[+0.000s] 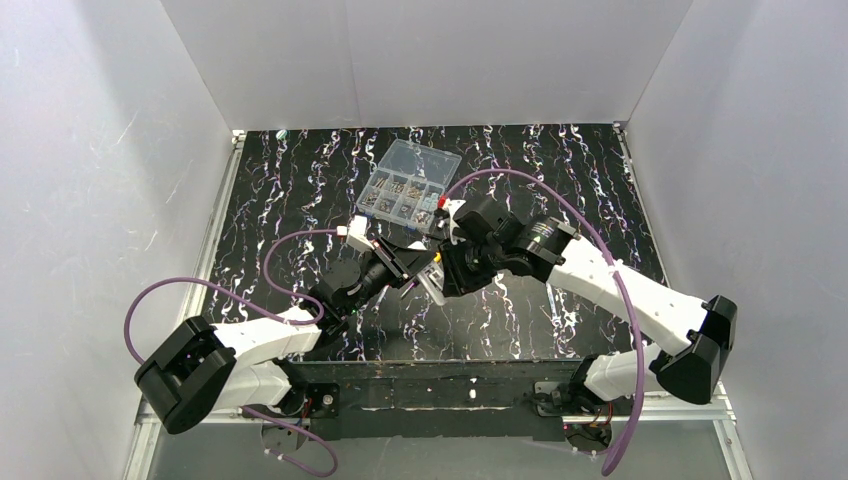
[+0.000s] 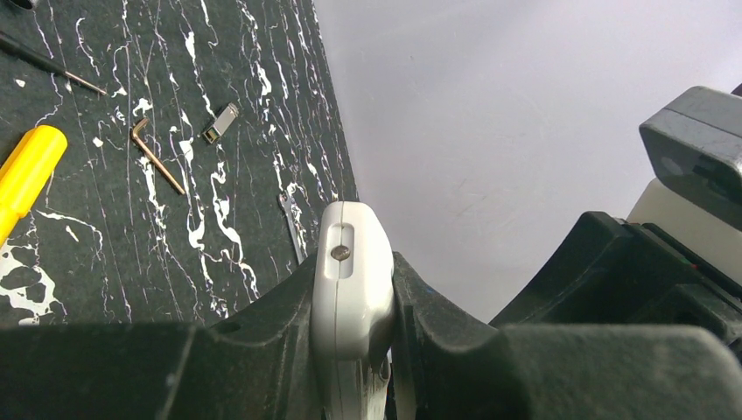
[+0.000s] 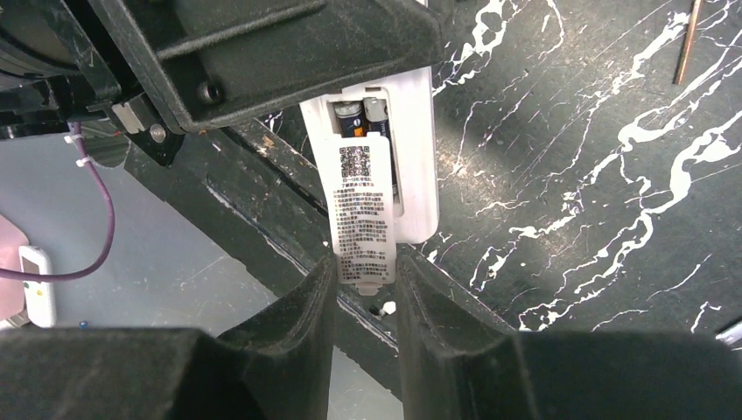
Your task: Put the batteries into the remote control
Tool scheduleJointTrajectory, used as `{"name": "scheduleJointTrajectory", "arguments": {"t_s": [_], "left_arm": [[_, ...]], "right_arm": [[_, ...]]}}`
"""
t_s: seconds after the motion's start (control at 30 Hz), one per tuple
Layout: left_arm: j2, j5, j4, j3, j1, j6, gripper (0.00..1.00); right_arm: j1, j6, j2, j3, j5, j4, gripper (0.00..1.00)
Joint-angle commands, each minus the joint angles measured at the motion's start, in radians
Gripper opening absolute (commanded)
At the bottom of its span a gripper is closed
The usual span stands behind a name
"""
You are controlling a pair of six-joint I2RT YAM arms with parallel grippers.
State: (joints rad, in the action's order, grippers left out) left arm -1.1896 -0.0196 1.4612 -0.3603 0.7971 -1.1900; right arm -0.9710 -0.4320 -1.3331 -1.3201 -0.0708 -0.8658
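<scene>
Two batteries sit side by side in the open bay of the remote control, which appears to be held off the worktop between the two arms, near its front edge. Left hand: clamped hard on the remote's body, with the end that carries a small screw standing up between the pads. Right hand: narrowed onto the lower end of the labelled battery cover, pinching it by its side edges. The cover lies over the bay but overhangs the remote's end and sits slightly askew, and the battery tops show above it. Judgement: loading looks done, and the step in hand is sliding the cover home. To do it well, first square the cover to the body so both edges meet their rails. Then push along the remote's long axis toward the left hand, keeping the cover flat. The left hand should only brace, not twist. Its finger lies close over the top of the bay and may block the last of the travel. Risk: pushing while askew could jam or bend the cover, or lift a battery.
</scene>
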Motion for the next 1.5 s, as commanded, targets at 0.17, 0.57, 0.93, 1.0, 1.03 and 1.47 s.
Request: {"name": "scheduleJointTrajectory", "arguments": {"t_s": [0.17, 0.57, 0.93, 1.0, 1.03, 1.47], "left_arm": [[0.023, -0.02, 0.079, -0.034, 0.003, 0.002, 0.0], [0.037, -0.025, 0.079, -0.025, 0.002, 0.006, 0.0], [0.049, -0.025, 0.079, -0.022, 0.003, 0.007, 0.0], [0.05, -0.026, 0.078, -0.022, 0.002, 0.007, 0.0], [0.049, -0.026, 0.079, -0.021, 0.003, 0.006, 0.0], [0.057, -0.036, 0.079, -0.011, 0.002, 0.004, 0.0]], "right_arm": [[-0.008, -0.001, -0.05, -0.107, 0.055, 0.012, 0.22], [-0.007, 0.005, -0.082, -0.119, 0.052, 0.001, 0.22], [-0.009, 0.001, -0.099, -0.131, 0.034, -0.007, 0.25], [-0.009, 0.0, -0.099, -0.131, 0.034, -0.007, 0.25], [-0.009, 0.0, -0.098, -0.13, 0.034, -0.006, 0.25], [-0.015, 0.0, -0.072, -0.103, 0.033, -0.021, 0.22]]}}
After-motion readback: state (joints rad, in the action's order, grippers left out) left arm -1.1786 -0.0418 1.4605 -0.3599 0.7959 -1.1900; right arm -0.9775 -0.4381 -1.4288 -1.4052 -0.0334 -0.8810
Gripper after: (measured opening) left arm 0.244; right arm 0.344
